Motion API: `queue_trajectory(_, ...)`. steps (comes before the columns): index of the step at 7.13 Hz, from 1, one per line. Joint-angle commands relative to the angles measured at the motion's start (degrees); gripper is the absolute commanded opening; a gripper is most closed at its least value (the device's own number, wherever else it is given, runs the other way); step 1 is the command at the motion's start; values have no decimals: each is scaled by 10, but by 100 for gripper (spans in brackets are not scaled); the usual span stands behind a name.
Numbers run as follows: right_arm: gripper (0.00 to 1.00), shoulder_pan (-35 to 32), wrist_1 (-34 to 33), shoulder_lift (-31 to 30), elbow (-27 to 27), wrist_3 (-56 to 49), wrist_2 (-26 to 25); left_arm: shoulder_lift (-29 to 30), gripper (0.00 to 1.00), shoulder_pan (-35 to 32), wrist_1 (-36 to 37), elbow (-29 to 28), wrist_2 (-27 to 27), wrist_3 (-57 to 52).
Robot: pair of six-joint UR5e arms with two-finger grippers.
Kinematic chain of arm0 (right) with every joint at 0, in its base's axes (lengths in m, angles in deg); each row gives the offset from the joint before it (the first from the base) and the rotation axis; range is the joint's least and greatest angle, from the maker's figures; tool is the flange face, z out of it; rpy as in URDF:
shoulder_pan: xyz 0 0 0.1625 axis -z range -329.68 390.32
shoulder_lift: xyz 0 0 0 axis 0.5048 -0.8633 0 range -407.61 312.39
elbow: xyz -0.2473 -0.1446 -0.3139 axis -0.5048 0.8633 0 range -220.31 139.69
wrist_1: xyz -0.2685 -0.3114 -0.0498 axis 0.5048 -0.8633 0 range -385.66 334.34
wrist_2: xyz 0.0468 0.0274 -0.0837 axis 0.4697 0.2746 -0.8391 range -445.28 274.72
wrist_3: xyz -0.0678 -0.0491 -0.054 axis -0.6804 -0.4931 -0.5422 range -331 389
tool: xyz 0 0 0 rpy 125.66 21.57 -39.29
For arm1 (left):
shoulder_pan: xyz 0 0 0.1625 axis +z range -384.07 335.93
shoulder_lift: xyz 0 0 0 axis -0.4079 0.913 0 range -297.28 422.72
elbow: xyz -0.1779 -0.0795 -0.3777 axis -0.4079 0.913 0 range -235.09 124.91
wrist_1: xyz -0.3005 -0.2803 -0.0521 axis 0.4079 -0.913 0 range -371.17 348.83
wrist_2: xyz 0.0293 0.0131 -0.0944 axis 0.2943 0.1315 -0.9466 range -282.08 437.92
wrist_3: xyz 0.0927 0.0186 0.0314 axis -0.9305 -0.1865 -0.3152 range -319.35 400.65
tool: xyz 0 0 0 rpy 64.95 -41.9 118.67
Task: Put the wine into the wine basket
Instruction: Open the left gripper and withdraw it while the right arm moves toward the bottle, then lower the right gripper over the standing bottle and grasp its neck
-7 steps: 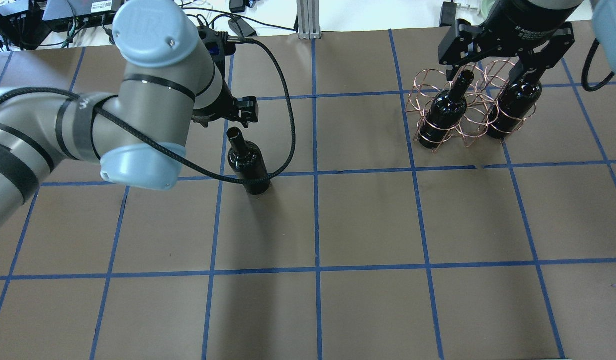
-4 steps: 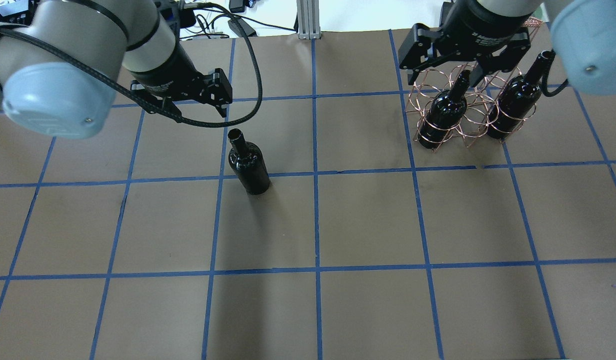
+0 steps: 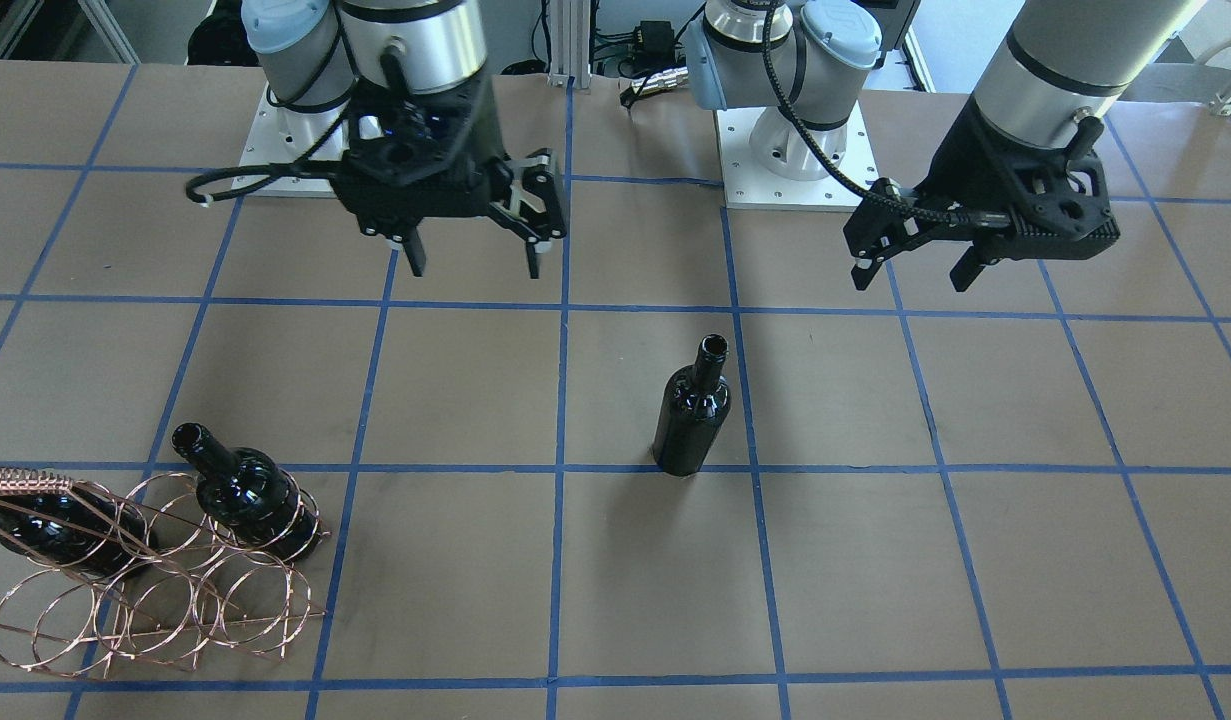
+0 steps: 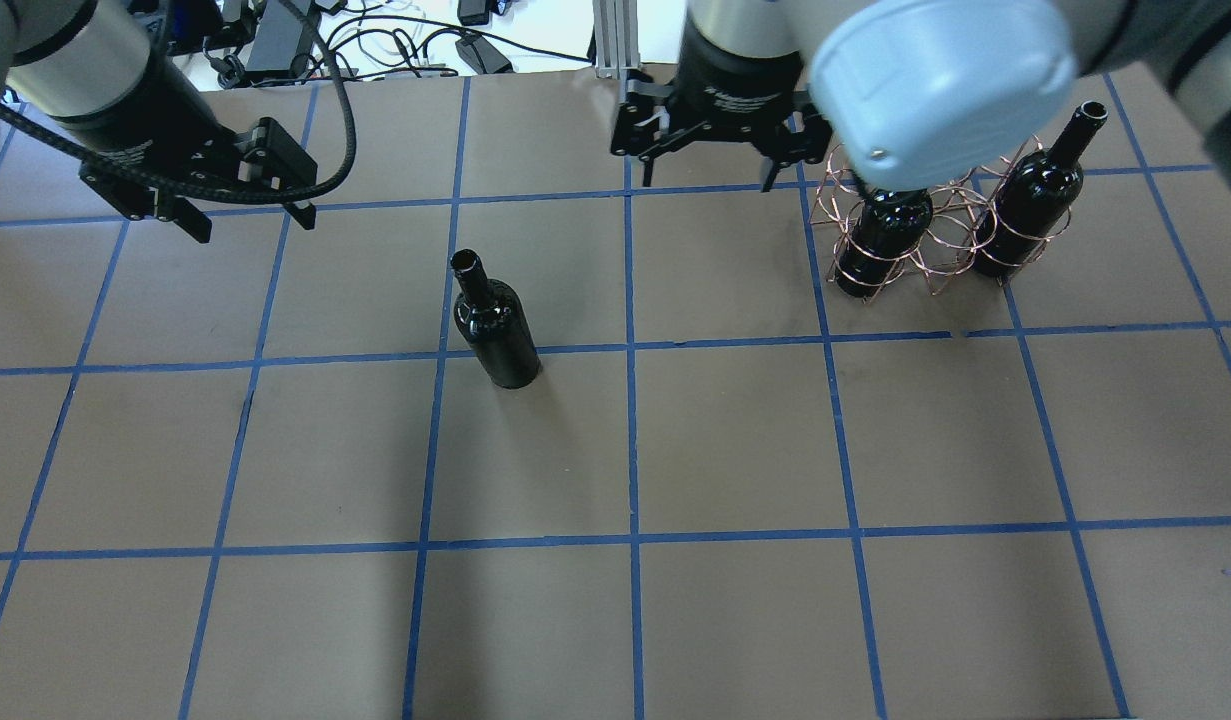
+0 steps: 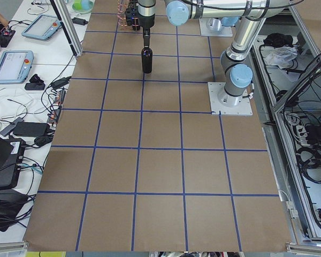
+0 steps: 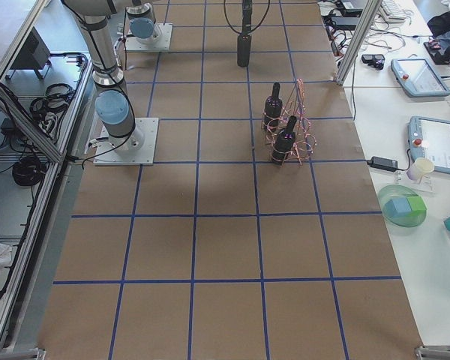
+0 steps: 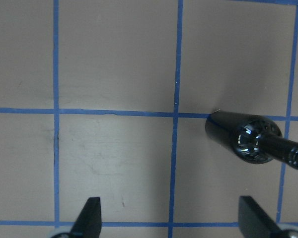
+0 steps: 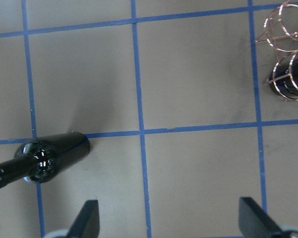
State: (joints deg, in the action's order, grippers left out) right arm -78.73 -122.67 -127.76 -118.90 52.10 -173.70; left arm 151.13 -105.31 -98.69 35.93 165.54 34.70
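Brown paper ruled into squares by blue tape covers the tabletop (image 4: 735,450); the wine (image 4: 495,325) stands upright on it with its mouth open, its foot on a tape line about midway between the robot's edge and the operators' edge, nearer the left arm's base plate (image 3: 845,190) than the right arm's base plate (image 3: 265,170); it stands clear of the rack and of both arms.

Well apart from it, close to the operators' edge, sits the wine basket (image 3: 20,483), its twisted handle on the side facing the operators; a second bottle (image 4: 890,240) and a third bottle (image 4: 1035,200) stand upright in the end rings of the row facing the robot, with an unfilled ring between them; the second bottle's neck is hidden in the overhead view behind the right arm's elbow.

The left jaws hang high over the tabletop on the side of the wine away from the basket; they are spread wide, the fingertips (image 4: 197,228) holding nothing. The right jaws hang over the stretch between the wine and the basket; they too are spread wide, the fingertips (image 3: 412,258) bare.
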Motion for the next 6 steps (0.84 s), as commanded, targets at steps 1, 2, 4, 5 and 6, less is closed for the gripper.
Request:
queue_trajectory(1,100,-62,-21,59,34,74,-1,-14,97,16,-4,1,47,-21)
queue_trajectory(2,100,-79,-46,80,36,79,-2,-15,97,17,-4,6,48,-20)
queue_trajectory(4,100,-117,-63,113,55,113,-3,-14,100,18,-4,10,48,-21)
queue_trajectory(5,100,-139,-64,125,56,133,-5,-14,100,19,-6,11,49,-22)
queue_trajectory(6,100,-150,-64,132,57,138,-10,-13,100,19,-5,11,49,-22)
